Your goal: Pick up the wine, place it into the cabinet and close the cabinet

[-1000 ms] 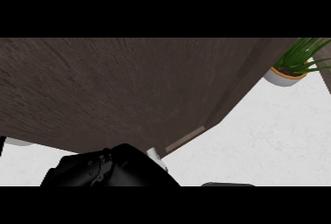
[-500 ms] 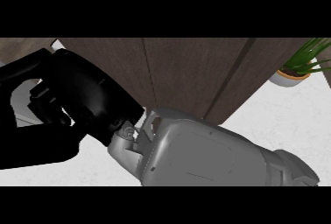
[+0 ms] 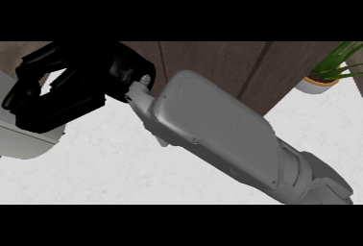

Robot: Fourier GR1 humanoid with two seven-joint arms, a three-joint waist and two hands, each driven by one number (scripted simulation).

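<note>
No wine bottle shows in the head view. My right forearm (image 3: 220, 139) crosses the picture from the lower right to the upper left. Its black hand (image 3: 78, 89) hangs at the upper left, in front of the dark brown cabinet doors (image 3: 212, 62). The fingers (image 3: 25, 81) are loosely curved and apart from the thumb, with white counter showing through the gap and nothing held. The doors look shut, with vertical seams between them. My left hand is out of sight.
The white speckled counter (image 3: 106, 178) fills the lower half. A green plant in a white pot (image 3: 319, 82) stands at the top right beside the cabinet. A pale grey shape (image 3: 21, 139) lies at the left edge; I cannot tell what it is.
My right hand has risen from the bottom edge up and to the left across the cabinet front. The forearm now fills the middle, and more counter shows below.
</note>
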